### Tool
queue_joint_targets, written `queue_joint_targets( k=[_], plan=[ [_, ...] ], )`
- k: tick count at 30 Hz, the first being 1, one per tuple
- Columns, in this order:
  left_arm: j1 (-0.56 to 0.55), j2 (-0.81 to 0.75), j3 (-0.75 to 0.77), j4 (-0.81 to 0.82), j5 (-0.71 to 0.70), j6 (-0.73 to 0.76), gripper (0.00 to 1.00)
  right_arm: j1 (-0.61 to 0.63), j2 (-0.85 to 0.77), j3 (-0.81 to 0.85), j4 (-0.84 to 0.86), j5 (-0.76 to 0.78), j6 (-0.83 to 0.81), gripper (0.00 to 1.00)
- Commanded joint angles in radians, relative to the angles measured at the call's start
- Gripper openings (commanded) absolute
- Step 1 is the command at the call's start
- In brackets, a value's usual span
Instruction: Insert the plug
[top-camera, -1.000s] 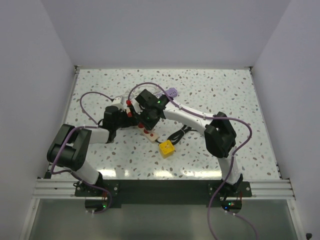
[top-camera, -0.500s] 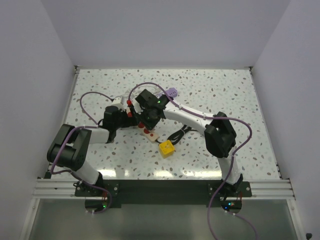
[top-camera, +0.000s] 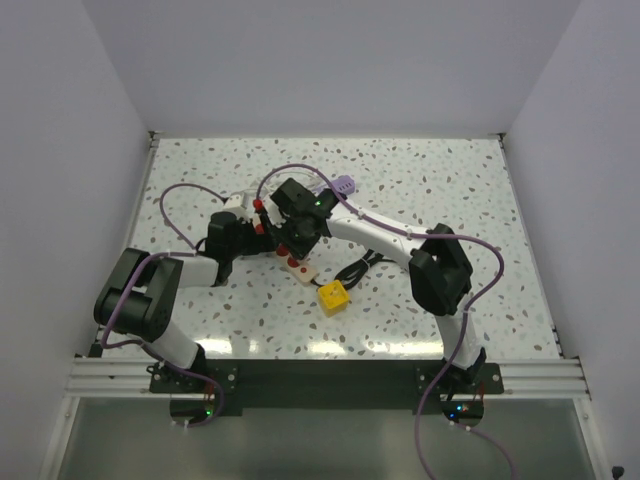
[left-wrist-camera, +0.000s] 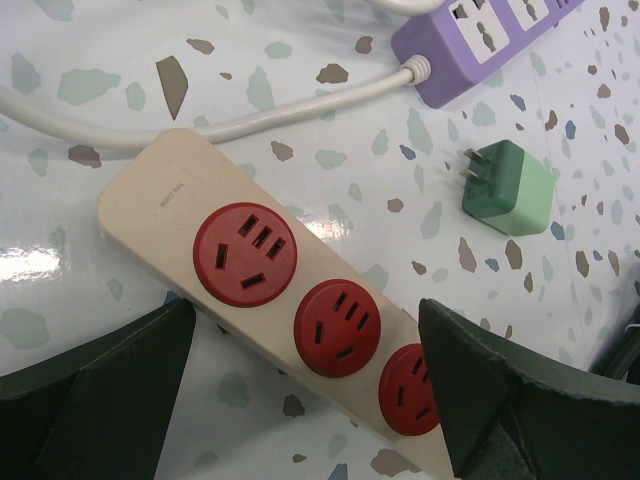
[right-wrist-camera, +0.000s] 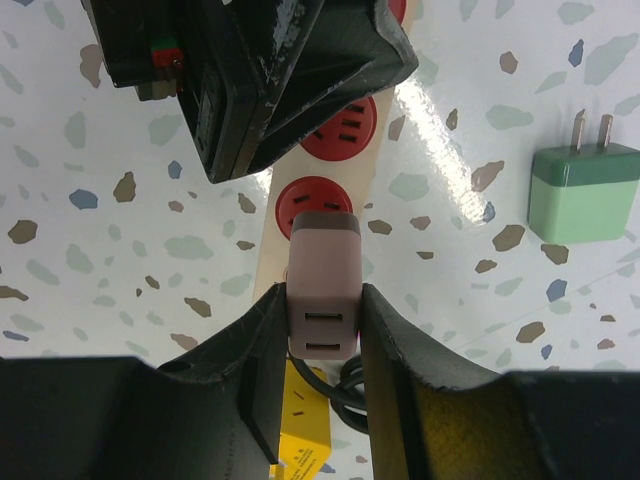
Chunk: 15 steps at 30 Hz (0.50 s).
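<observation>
Top external shows no shift: right tool (right-wrist-camera: 320, 293) pinches the plug (right-wrist-camera: 322, 250), left tool (left-wrist-camera: 307, 322) spread astride the strip (left-wrist-camera: 158, 198).

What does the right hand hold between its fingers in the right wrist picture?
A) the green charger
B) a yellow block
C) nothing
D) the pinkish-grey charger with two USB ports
D: the right hand is shut on the pinkish-grey charger right by a red socket, while the green charger lies free on the table.
</observation>
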Motion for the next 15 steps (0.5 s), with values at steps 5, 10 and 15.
queue_joint_targets(
  k=[5,10,15],
  plan=[
    [-0.001,0.007,0.02,0.025,0.049,0.012,0.99,0.001,0.02,0.057,-0.015,0.002,0.018,0.0],
    [-0.001,0.005,0.02,0.027,0.052,0.012,0.99,0.002,0.015,0.054,-0.029,0.008,0.018,0.0],
    [-0.001,0.005,0.019,0.025,0.055,0.012,0.99,0.002,0.02,0.053,-0.032,0.014,0.018,0.0]
  ],
)
